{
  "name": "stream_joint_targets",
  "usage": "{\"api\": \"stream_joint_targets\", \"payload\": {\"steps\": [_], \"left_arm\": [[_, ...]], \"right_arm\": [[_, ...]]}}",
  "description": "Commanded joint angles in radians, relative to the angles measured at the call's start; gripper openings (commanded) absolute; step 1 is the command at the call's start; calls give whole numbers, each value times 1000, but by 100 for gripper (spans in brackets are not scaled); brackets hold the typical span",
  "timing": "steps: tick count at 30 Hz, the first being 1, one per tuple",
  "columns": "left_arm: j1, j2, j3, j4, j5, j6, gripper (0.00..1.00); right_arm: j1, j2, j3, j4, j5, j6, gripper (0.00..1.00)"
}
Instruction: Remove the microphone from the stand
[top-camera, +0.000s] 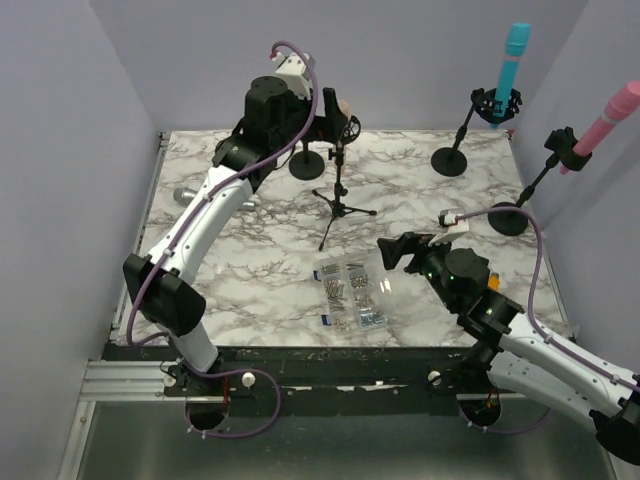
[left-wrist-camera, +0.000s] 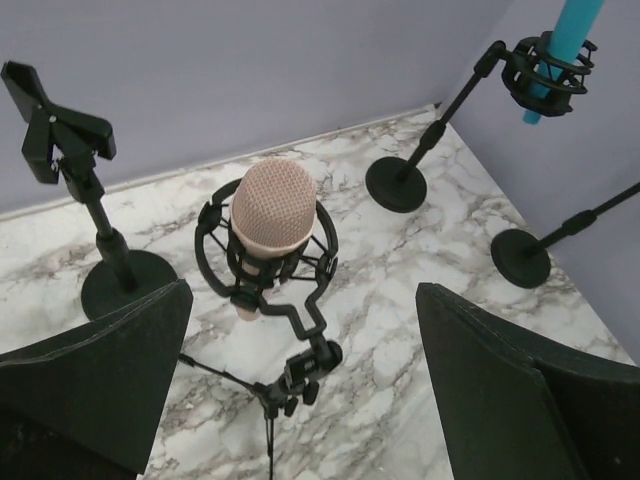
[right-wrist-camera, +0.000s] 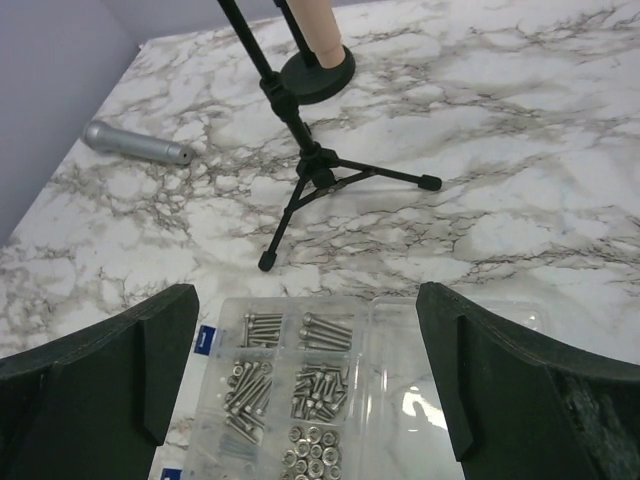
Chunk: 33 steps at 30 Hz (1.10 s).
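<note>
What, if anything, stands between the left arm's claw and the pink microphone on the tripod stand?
Probably nothing, so yes, it looks reachable. The left claw is open and hovers close beside the microphone, whose head stands free above its shock mount. The neighbouring stand is off to the side.

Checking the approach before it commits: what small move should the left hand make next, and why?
Probably move the left hand straight forward towards the microphone until its open fingers flank it. The microphone stands upright in its shock mount on the tripod stand, roughly centred between the fingers but seemingly beyond their tips and untouched, so closing now would likely miss.
</note>
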Motion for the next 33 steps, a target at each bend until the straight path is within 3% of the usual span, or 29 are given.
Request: {"api": "stream_joint_targets", "payload": {"steps": [1, 6, 12, 17, 26, 28, 33], "left_arm": [[-62, 139, 188, -102, -175, 113, 94], [-92, 269, 336, -143, -302, 115, 90], [-108, 323, 347, -92, -332, 120, 87], [-120, 338, 345, -72, -389, 138, 74], [-133, 380, 338, -42, -370, 96, 70], [-136, 389, 339, -38, -377, 86, 65], [-150, 400, 355, -34, -395, 90, 43]], "right_arm": [[-22, -53, -62, 48, 62, -30, 100], [3, -42, -45, 13, 97, -21, 100], [3, -34, -60, 32, 74, -16, 100], [3, -35, -63, 35, 74, -13, 100], [3, -37, -66, 36, 81, -13, 100], [2, -35, -65, 36, 82, -14, 100], [4, -39, -49, 16, 97, -15, 100]]}}
